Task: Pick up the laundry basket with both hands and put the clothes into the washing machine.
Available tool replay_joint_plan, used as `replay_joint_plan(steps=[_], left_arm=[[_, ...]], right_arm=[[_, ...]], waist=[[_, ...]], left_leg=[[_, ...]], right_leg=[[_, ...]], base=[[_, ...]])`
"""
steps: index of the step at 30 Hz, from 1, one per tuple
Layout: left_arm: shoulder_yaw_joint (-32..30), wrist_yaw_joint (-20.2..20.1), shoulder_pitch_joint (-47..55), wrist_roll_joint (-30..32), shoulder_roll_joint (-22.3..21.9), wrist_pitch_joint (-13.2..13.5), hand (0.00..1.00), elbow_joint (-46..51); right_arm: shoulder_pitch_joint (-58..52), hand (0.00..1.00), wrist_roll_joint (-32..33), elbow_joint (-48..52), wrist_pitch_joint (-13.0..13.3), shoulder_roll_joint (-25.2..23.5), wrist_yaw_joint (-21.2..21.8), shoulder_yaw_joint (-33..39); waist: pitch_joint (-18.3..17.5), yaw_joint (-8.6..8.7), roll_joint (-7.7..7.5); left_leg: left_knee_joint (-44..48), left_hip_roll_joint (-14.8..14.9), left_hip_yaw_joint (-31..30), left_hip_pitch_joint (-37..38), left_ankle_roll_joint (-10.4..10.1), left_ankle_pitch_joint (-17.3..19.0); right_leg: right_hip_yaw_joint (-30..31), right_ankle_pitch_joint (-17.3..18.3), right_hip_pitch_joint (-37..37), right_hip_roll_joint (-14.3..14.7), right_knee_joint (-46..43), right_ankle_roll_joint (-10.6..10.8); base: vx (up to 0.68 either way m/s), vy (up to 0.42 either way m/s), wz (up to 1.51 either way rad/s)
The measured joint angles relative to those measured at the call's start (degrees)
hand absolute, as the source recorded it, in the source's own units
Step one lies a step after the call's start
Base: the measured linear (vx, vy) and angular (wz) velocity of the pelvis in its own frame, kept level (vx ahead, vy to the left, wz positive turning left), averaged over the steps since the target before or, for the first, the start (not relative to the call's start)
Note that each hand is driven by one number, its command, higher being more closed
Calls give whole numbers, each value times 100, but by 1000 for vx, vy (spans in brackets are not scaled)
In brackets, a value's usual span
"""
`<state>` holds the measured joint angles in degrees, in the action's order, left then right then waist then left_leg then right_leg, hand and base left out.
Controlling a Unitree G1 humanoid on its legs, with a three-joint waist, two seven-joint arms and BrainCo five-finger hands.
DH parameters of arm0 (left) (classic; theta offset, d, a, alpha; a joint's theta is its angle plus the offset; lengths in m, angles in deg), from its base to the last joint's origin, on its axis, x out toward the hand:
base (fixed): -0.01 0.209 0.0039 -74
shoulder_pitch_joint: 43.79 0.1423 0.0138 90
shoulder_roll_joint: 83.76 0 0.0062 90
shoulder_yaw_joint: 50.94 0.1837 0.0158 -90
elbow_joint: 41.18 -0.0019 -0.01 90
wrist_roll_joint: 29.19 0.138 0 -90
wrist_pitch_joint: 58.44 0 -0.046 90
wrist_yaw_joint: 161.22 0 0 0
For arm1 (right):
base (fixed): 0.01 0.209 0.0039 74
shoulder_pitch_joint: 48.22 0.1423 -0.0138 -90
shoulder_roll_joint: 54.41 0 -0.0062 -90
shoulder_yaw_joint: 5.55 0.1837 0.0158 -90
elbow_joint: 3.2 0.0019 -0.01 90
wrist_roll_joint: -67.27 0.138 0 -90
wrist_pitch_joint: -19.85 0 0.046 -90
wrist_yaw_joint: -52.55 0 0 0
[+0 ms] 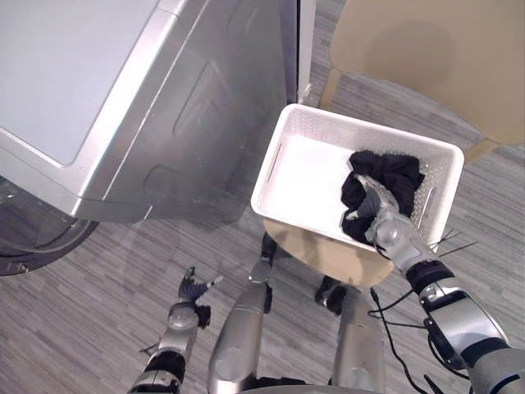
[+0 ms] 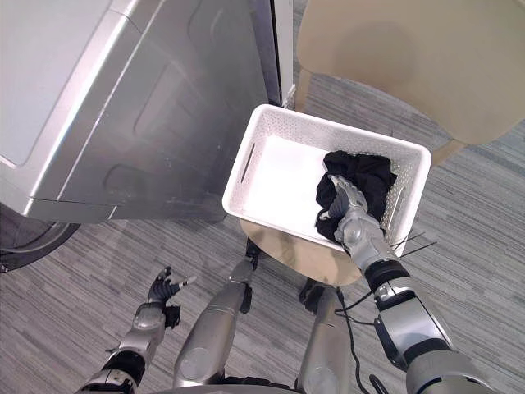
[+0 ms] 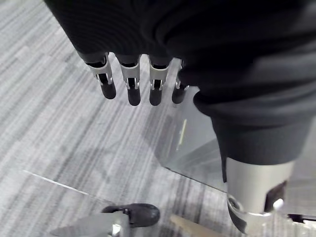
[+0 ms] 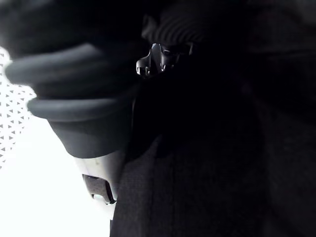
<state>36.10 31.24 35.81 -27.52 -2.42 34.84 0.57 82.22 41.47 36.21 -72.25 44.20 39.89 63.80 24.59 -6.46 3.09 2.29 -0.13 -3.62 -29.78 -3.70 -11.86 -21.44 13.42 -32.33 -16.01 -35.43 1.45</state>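
A white perforated laundry basket [image 1: 303, 176] rests on a tan stool [image 1: 324, 253] in front of me. A bundle of black clothes [image 1: 392, 176] lies in its right half. My right hand [image 1: 379, 215] reaches into the basket from the right, its fingers spread open on the black clothes [image 4: 207, 163]. My left hand [image 1: 190, 290] hangs low at the left above the floor, well away from the basket, with its fingers [image 3: 129, 86] straight and nothing in it. The silver washing machine [image 1: 131, 98] stands to the left of the basket.
The washer's dark round front opening [image 1: 33, 238] shows at the left edge, with a clear glass door [image 1: 176, 246] swung out over the grey wood-grain floor [image 1: 74, 328]. A tan chair or table [image 1: 435, 57] stands behind the basket at the upper right.
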Motion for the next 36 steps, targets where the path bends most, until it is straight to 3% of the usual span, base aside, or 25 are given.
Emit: replay_joint_plan(steps=[1, 2, 8, 15, 22, 24, 28, 33, 34, 36], left_arm=[[-3, 6, -7, 0, -8, -1, 0, 55], [-4, 8, -7, 0, -24, 0, 0, 111], [-7, 15, -7, -4, -62, -11, 0, 151], [2, 7, 17, -71, -207, -24, 0, 154], [2, 7, 40, -129, -208, -59, 0, 179], [1, 7, 75, -129, -210, -82, 0, 192], [0, 8, 291, -128, -213, -109, 0, 271], [-1, 3, 544, -117, -208, -202, 0, 188], [2, -1, 541, -106, -208, -249, 0, 92], [1, -3, 549, -103, -205, -289, 0, 21]], right_arm=[[42, 0, -42, -1, -39, -40, -18, 1], [117, 100, -90, -3, -92, -110, -54, 4], [271, 100, -76, -21, -197, -279, -212, 85], [-338, 100, 1322, 1093, -165, -592, -116, 711], [-873, 100, 2458, 2275, 8, -965, -262, 1591], [-1086, 100, 2768, 2712, 170, -1119, -368, 1815], [-1371, 100, 3124, 3212, 400, -1345, -389, 1906], [-1745, 100, 3164, 3275, 434, -1355, -338, 1951], [-1820, 0, 3061, 3275, 424, -1354, -328, 2028], [-1904, 0, 2966, 3274, 411, -1340, -326, 2110]], waist=[[18, 20, -26], [30, 54, -52], [36, 97, -60], [38, 105, -67], [36, 136, -87], [28, 156, -107], [2, 254, -159], [-174, 248, -326], [-178, 255, -332], [-186, 258, -331]], left_leg=[[2, -6, 20, 1, 21, -19], [9, -9, 44, 1, 35, -30], [19, 2, 112, 99, 35, -29], [-155, 81, 242, 444, 32, -26], [-237, 150, 263, 741, 31, -27], [-269, 160, 259, 883, 27, -22], [-398, 166, 261, 1145, 26, -21], [-545, 211, 247, 1279, 28, -24], [-556, 212, 235, 1339, 28, -24], [-589, 215, 226, 1420, 28, -23]], right_leg=[[1, 13, -3, -15, -19, -7], [1, 21, 1, -23, -28, -6], [30, 45, 84, -17, -25, -26], [123, 72, 322, 80, 90, -29], [143, 62, 595, 177, 214, -33], [131, 63, 750, 197, 278, -31], [124, 71, 997, 224, 387, -8], [141, 29, 1131, 325, 588, 47], [129, 4, 1222, 344, 665, 58], [131, -30, 1325, 371, 759, 74]], base=[[36, -71, 6], [44, -66, 2], [25, -65, -3], [-17, -53, -8], [20, -55, -6], [25, -38, -1], [17, -25, -1], [28, -28, -4], [56, -21, -2], [33, -6, -2]])
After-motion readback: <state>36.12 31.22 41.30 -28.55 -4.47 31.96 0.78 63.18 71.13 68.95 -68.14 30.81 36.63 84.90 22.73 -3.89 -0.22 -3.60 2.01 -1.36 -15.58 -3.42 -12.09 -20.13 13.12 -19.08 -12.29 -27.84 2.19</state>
